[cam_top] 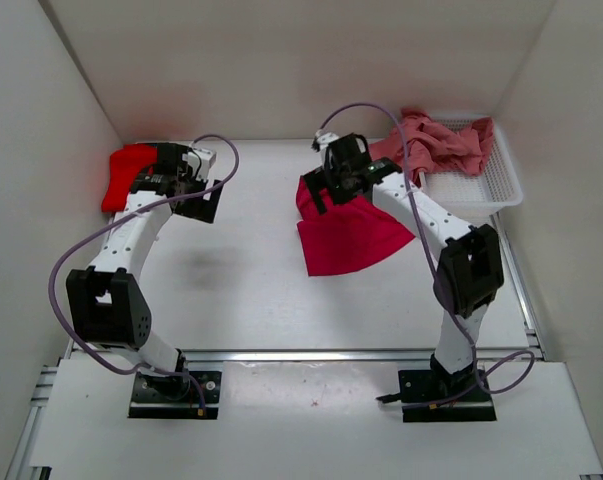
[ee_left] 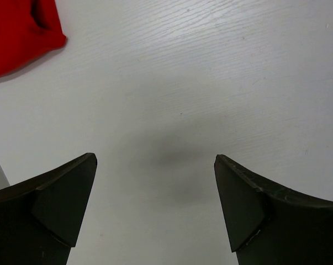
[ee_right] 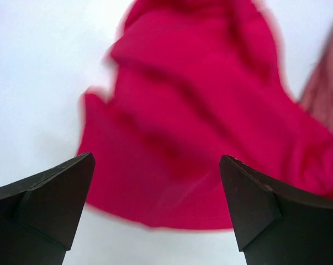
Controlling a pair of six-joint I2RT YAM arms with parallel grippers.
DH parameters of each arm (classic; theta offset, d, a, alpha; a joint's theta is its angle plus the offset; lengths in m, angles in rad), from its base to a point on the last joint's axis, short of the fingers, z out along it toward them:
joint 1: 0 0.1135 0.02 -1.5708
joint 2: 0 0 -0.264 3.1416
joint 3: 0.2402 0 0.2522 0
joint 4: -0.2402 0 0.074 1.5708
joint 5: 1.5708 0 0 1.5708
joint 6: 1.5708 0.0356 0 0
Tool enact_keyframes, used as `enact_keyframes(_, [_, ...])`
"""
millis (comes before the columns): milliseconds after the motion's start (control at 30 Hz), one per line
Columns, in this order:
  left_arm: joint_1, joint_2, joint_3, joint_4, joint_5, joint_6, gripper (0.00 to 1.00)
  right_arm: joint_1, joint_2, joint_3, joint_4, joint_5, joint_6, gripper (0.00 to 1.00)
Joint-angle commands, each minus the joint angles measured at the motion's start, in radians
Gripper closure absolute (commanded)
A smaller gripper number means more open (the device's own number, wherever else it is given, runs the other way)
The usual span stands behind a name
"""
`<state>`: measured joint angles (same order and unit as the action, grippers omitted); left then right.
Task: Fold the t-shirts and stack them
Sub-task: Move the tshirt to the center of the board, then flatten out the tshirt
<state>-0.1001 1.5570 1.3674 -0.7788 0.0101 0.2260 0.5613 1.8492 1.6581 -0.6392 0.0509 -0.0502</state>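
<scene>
Left gripper wide open, empty; red shirt at 10 o'clock. Right gripper wide open, empty, above crimson shirt.

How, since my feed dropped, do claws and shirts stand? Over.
Left claw open over bare table. Right claw open, empty, above crumpled crimson shirt. Red shirt far left, pink shirt draped over basket. Nothing in the way.
</scene>
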Motion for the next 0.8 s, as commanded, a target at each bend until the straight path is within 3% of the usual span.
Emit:
enact_keyframes(0, [0.007, -0.005, -0.005, 0.001, 0.008, 0.009, 0.01, -0.126, 0.122, 0.129, 0.045, -0.066, 0.07, 0.02])
enact_keyframes(100, [-0.001, -0.015, -0.008, -0.001, 0.004, 0.013, 0.01, -0.124, 0.234, 0.172, 0.026, -0.062, 0.073, 0.1])
enact_keyframes(167, [-0.006, -0.021, -0.017, -0.008, 0.004, 0.013, 0.01, -0.126, 0.239, 0.122, 0.03, -0.054, 0.064, 0.22])
enact_keyframes(233, [-0.009, -0.018, -0.019, -0.004, 0.007, 0.018, 0.01, -0.118, 0.223, 0.022, 0.029, -0.062, 0.064, 0.27])
enact_keyframes(300, [-0.01, -0.017, -0.016, -0.001, 0.016, 0.016, 0.02, -0.124, 0.205, -0.038, 0.032, -0.121, 0.066, 0.47])
enact_keyframes(367, [-0.009, -0.017, -0.013, -0.005, 0.024, 0.015, 0.01, -0.109, 0.183, -0.096, 0.033, -0.169, 0.027, 0.89])
enact_keyframes(400, [-0.004, -0.009, -0.014, -0.004, 0.027, 0.013, 0.01, -0.088, 0.174, -0.103, 0.029, -0.205, 0.012, 0.97])
enact_keyframes(467, [-0.004, -0.014, -0.004, -0.01, 0.037, 0.009, 0.01, -0.035, 0.162, -0.092, 0.024, -0.32, -0.029, 1.0])
enact_keyframes(533, [0.008, -0.015, 0.002, -0.008, 0.057, 0.0, 0.02, 0.049, 0.147, -0.046, 0.022, -0.539, -0.074, 1.0])
enact_keyframes(600, [0.028, -0.02, 0.007, -0.014, 0.083, -0.02, 0.02, 0.116, 0.119, 0.017, 0.029, -0.63, -0.103, 1.0])
enact_keyframes(733, [0.062, -0.025, -0.001, -0.017, 0.125, -0.03, 0.01, 0.181, 0.076, 0.077, 0.029, -0.487, -0.129, 1.0])
enact_keyframes(767, [0.051, -0.023, -0.01, -0.016, 0.125, -0.031, 0.02, 0.169, 0.062, 0.062, 0.035, -0.473, -0.075, 0.85])
